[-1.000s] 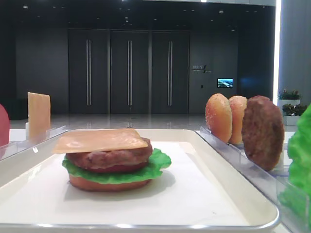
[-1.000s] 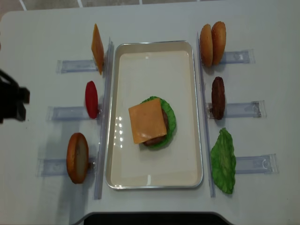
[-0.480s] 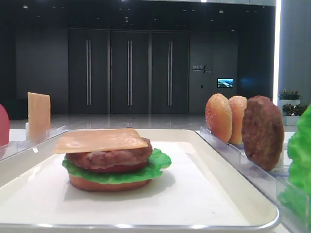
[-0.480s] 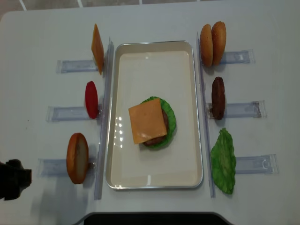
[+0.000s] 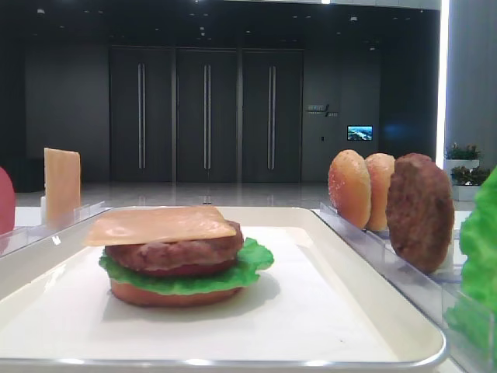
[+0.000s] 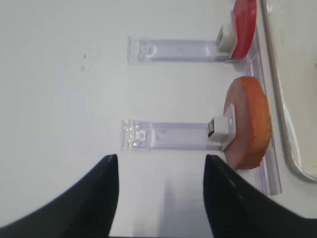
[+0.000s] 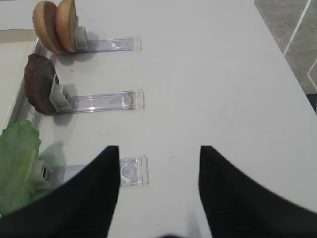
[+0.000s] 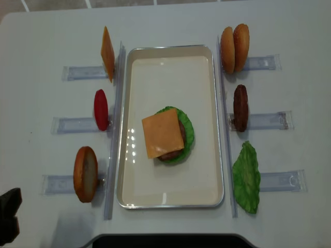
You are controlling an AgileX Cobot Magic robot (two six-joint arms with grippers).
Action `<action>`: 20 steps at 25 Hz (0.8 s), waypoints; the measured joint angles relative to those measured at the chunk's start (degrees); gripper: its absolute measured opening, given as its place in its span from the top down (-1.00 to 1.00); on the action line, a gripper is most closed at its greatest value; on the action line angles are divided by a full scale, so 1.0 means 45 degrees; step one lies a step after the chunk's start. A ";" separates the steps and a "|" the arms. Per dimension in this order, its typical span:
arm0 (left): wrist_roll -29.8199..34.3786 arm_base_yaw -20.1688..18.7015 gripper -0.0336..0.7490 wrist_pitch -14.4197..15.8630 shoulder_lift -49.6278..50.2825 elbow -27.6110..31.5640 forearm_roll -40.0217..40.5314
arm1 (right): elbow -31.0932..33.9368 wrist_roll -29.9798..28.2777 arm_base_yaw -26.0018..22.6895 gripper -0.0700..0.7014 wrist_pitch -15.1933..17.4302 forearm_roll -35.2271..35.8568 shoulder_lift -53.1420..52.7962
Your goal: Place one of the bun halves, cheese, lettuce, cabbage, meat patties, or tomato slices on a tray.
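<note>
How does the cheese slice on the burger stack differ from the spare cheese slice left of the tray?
The cheese on the stack lies flat, face up, on top of the patty inside the tray; the spare cheese stands upright on edge in a clear holder outside the tray, at its far left corner. From overhead the stacked slice shows its full square face, while the spare one shows mostly its thin edge. Both are pale orange-yellow squares of similar size.

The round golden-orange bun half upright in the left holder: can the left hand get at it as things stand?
Probably yes. The left hand is open and empty, and only white table and the bun's clear, flat holder strip lie between it and the bun half.
</note>
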 joint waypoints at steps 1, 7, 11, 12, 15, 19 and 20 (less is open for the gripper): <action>0.0035 0.0000 -0.16 0.0030 -0.0464 0.0000 -0.0102 | 0.0000 0.0000 0.0000 -0.09 0.0000 0.0000 0.0000; 0.0110 0.0000 -0.16 0.0265 -0.2936 0.0000 -0.0115 | 0.0000 0.0000 0.0000 -0.09 0.0000 0.0000 0.0000; 0.0115 0.0000 -0.16 0.0279 -0.2964 0.0000 -0.0139 | 0.0000 0.0000 0.0000 -0.09 0.0000 0.0000 0.0000; 0.0115 0.0000 -0.16 0.0279 -0.2964 0.0000 -0.0139 | 0.0000 0.0000 0.0000 -0.09 0.0000 0.0000 0.0000; 0.0115 0.0000 -0.15 0.0279 -0.2964 0.0000 -0.0143 | 0.0000 0.0000 0.0000 -0.09 0.0000 0.0000 0.0000; 0.0115 0.0000 -0.14 0.0279 -0.2964 0.0000 -0.0155 | 0.0000 0.0000 0.0000 -0.09 0.0000 0.0000 0.0000; 0.0115 0.0000 -0.14 0.0279 -0.2964 0.0000 -0.0155 | 0.0000 0.0000 0.0000 -0.09 0.0000 0.0000 0.0000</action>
